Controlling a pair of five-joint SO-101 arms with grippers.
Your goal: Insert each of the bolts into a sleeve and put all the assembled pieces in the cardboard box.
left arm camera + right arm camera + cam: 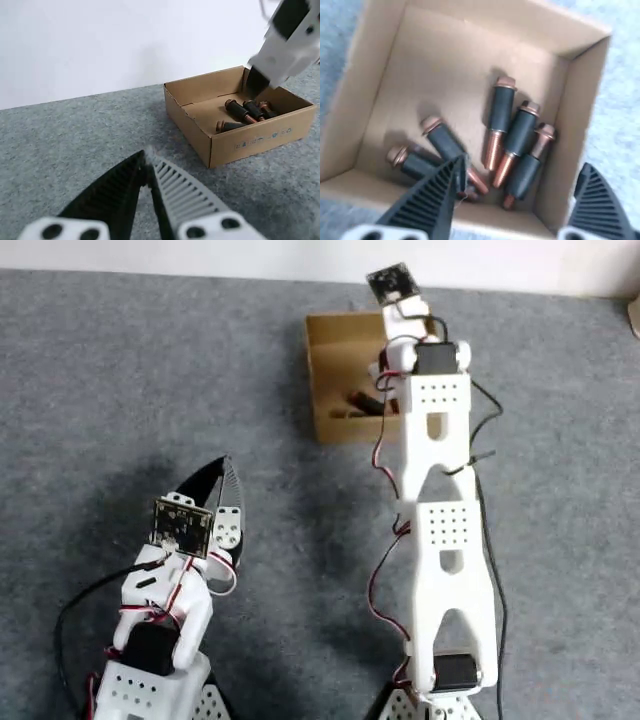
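— Grippers first: how does the left gripper stand?
— Pressed together. Its two ribbed fingers meet at the tips with nothing between them. It hangs over bare grey desk, well apart from the cardboard box, and points roughly toward it.
— And the right gripper?
— Spread wide, with one finger at each side of its own wrist view, and it pinches nothing. It hangs directly above the open top of the box. In the high view its arm is stretched out long over the desk.
— Does it touch anything?
— I cannot tell. In the left wrist view one of its dark fingers hangs at the box's far wall, but whether it meets the cardboard or a piece is unclear.
— Where are the bolts?
— In the box. Five assembled pieces lie on its floor. Each is a copper-coloured bolt pushed through a black sleeve, with the head at one end and the shank poking out at the other.
— How do they lie?
— Three lie side by side, touching, close against one wall. The other two lie near the adjoining wall at an angle to each other, their far ends partly hidden behind a finger of the right gripper.
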